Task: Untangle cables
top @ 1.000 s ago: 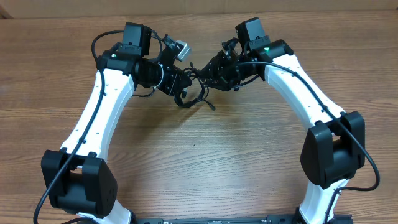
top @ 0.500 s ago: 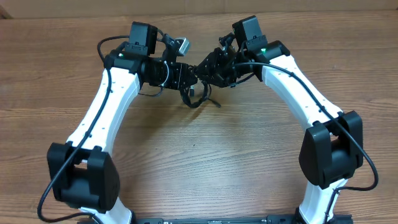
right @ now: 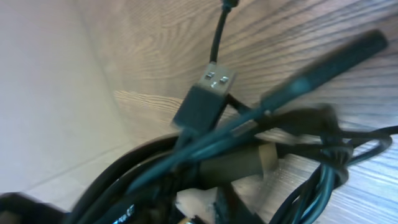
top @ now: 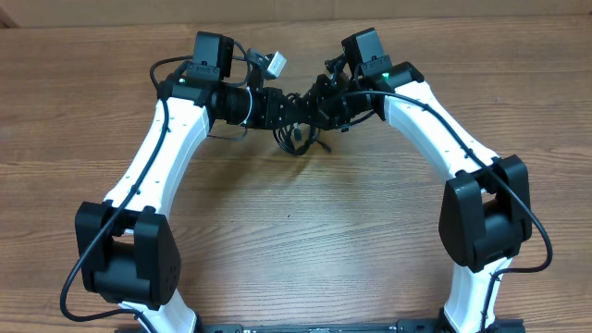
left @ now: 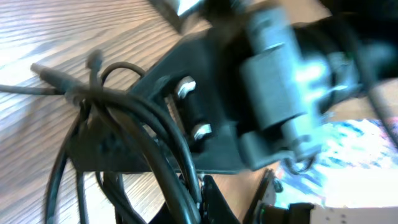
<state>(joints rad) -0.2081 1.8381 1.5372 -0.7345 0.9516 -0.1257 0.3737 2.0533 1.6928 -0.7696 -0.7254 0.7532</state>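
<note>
The cables (top: 298,137) are a tangle of thin black cords hanging in loops below the point where my two grippers meet, at the far middle of the table. My left gripper (top: 284,105) is shut on the cables; in the left wrist view several strands (left: 124,106) run down between its jaws (left: 196,194). My right gripper (top: 311,104) presses in from the right, almost touching the left one. In the right wrist view the cables (right: 273,124) and a silver-tipped USB plug (right: 205,93) cross in front of its jaws (right: 217,200) and hide them.
The wooden table (top: 296,231) stretches under both arms. A pale cardboard wall (top: 92,11) runs along its far edge. The right arm's black wrist body (left: 267,81) fills much of the left wrist view, close to the held strands.
The left gripper has moved toward the right one and slightly farther back, until they nearly touch. The hanging loops have bunched up tighter beneath them.
</note>
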